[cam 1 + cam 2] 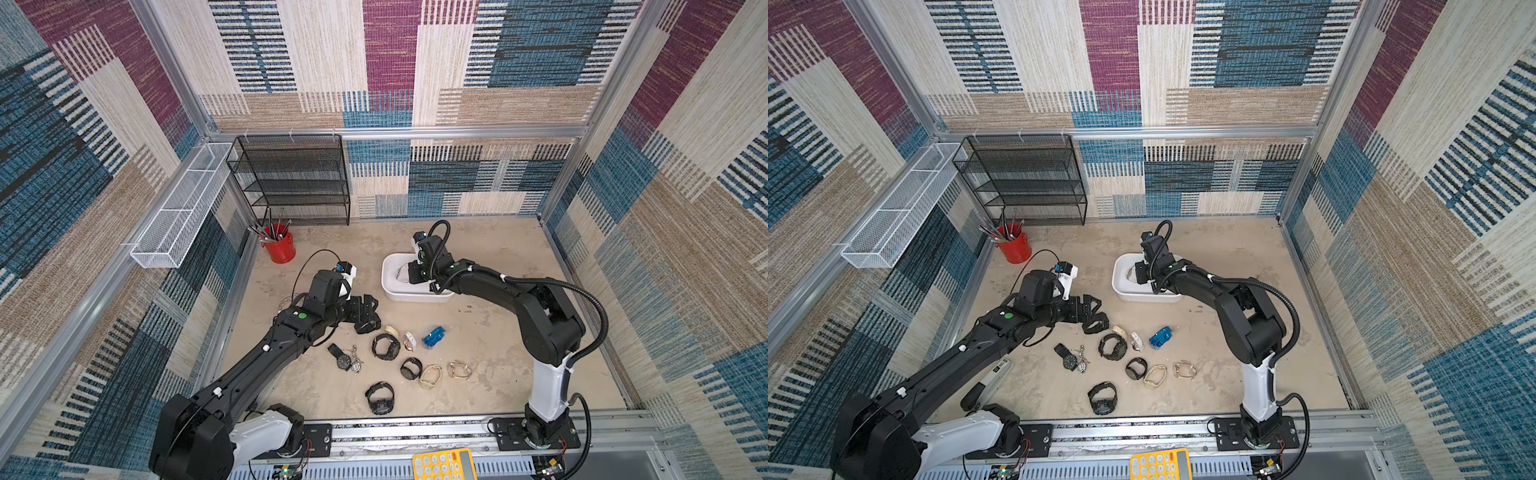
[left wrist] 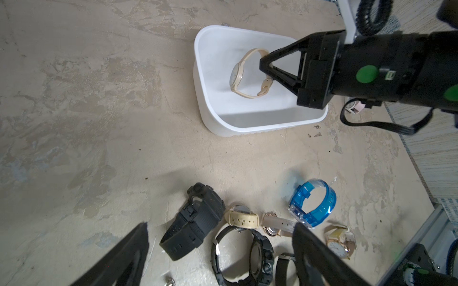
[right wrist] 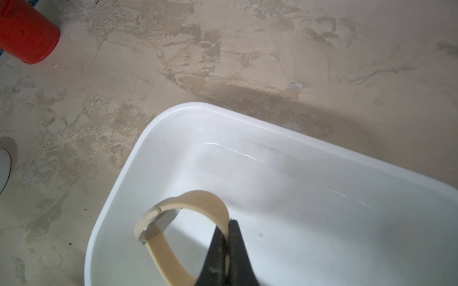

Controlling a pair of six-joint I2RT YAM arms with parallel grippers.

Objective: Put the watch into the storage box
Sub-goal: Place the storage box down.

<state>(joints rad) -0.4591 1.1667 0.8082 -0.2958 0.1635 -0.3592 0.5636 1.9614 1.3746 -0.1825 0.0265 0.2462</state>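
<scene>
Strap of the watch (image 2: pixel 241 74) clamped in right gripper (image 2: pixel 266 63) over the box (image 2: pixel 247 128), upper right. Could snag on release and ride back out; left gripper (image 1: pixel 368 318) wide open, empty.

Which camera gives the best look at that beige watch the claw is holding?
The left wrist view: the beige watch shows its whole loop and face, pinched by the right gripper over the storage box. The right wrist view is closer but cuts off the strap; in both top views the gripper hides nearly all of it.
</scene>
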